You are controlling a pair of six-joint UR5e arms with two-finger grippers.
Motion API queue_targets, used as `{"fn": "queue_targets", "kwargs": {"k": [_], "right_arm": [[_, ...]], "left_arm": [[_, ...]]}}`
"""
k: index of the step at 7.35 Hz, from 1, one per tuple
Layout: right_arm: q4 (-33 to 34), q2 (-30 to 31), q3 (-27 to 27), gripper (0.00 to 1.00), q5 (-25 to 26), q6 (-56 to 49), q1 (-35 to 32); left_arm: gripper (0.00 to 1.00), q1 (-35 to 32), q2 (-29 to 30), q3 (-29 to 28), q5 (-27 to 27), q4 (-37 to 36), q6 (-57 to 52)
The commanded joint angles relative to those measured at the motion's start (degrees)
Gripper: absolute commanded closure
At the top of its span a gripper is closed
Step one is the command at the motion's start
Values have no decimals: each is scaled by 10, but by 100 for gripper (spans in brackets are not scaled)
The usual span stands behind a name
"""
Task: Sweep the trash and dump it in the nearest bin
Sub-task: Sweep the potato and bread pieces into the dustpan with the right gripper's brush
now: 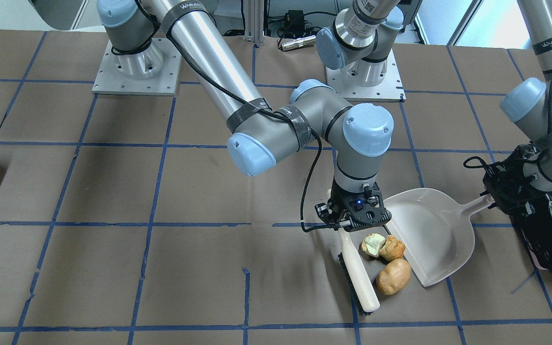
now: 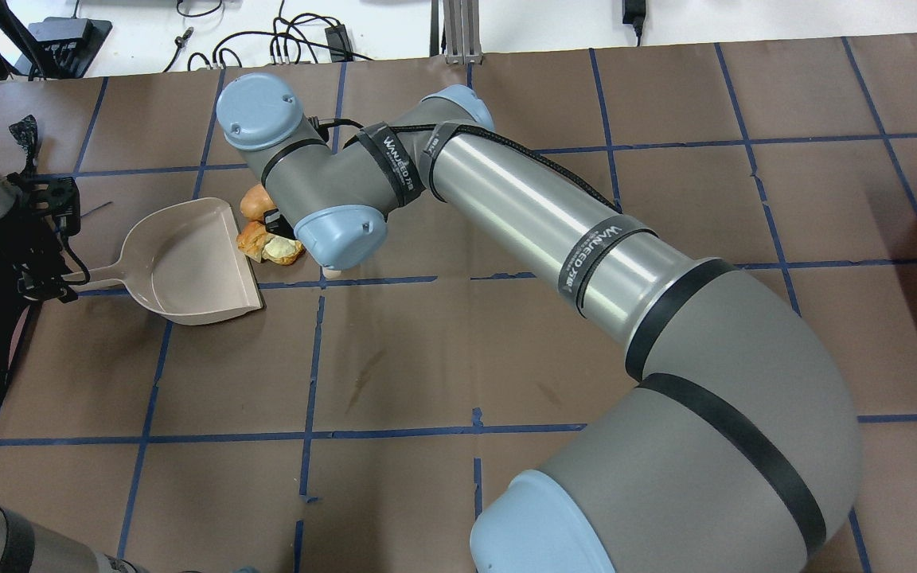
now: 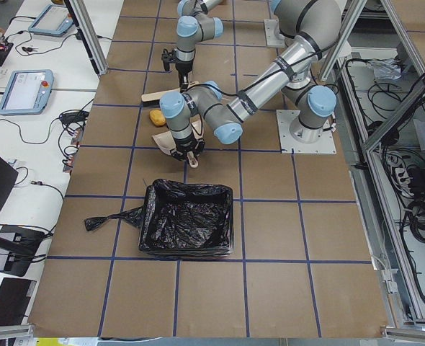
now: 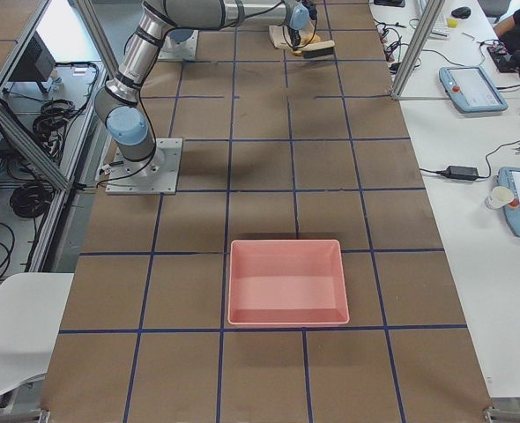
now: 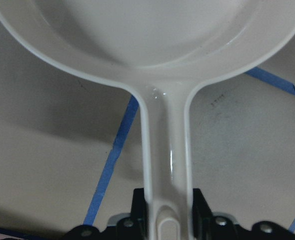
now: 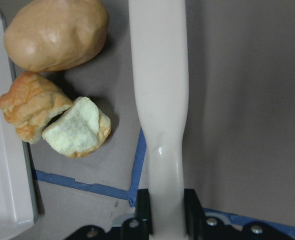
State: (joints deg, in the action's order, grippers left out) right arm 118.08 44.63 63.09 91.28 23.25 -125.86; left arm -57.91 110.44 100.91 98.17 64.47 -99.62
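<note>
Brown surface (image 1: 113, 191), blue tape grid, white desks (image 4: 471, 229) alongside.
Right fingers (image 6: 192, 212) clamp the brush (image 1: 362, 278), left fingers (image 5: 198, 207) the dustpan (image 1: 429, 230); trash (image 1: 393, 277) lies between both tools, near the right fingers.

The right arm (image 2: 538, 215) reaches far across into the left half, its long forearm stretched out and its wrist (image 1: 357, 158) turned straight down. The right gripper (image 1: 344, 226) points downward, its jaws closed on the handle of the brush (image 1: 360, 273). The left arm (image 1: 539, 115) is folded in close, with its elbow high and its forearm slanting down. The left gripper (image 1: 495, 197) sits low and points nearly straight down, its jaws clamped on the end of the dustpan (image 1: 429, 235) handle.
</note>
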Motion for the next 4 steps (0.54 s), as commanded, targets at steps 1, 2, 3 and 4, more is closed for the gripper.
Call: {"fn": "queue_targets", "kwargs": {"k": [1,2,3,4], "right_arm": [[15,-21,-18,91,-1,3,1],[15,-25,-24,91,2,7,-8],[14,-24,-24,91,6,13,-24],[14,-24,-23,91,6,48,-46]], "left_arm": [[97,0,0,1,0,0,0],[97,0,-1,1,0,0,1],[97,0,-1,1,0,-1,1],[97,0,-1,1,0,-1,1]]}}
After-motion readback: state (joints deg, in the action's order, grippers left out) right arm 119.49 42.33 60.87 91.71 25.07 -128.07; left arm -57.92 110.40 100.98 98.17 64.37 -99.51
